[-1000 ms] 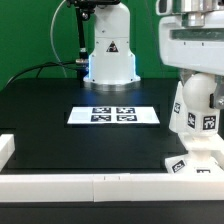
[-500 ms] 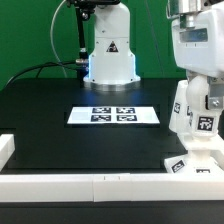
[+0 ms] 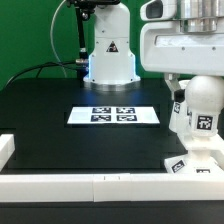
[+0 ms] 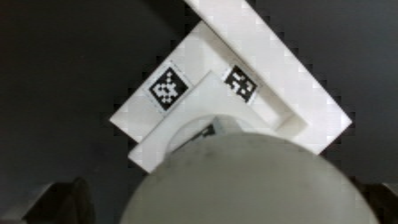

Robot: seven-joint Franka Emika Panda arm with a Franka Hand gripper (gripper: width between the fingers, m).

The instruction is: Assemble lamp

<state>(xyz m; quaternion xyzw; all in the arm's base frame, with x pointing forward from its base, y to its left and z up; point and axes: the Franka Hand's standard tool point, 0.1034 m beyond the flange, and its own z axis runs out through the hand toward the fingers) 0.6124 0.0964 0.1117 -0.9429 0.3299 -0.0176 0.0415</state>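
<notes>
The lamp's flat square base [image 3: 188, 163] lies at the exterior view's lower right, against the front rail. A rounded white tagged part, which looks like the bulb [image 3: 198, 112], stands upright on its stem. My gripper [image 3: 192, 84] hangs directly over that part, one finger on each side of its top. In the wrist view the bulb's dome [image 4: 240, 180] fills the space between my dark fingertips [image 4: 63, 203], with a gap beside it, and the tagged base [image 4: 192, 88] lies beneath. The gripper [image 4: 214, 205] is open. The shade is partly hidden behind the bulb.
The marker board [image 3: 114, 115] lies flat mid-table. The robot's white pedestal [image 3: 108, 52] stands behind it. White border rails [image 3: 90, 186] run along the front edge and also show in the wrist view [image 4: 267, 50]. The table top is black.
The gripper's hand has turned and looks larger in the frame. The bulb and base have stayed in place.
</notes>
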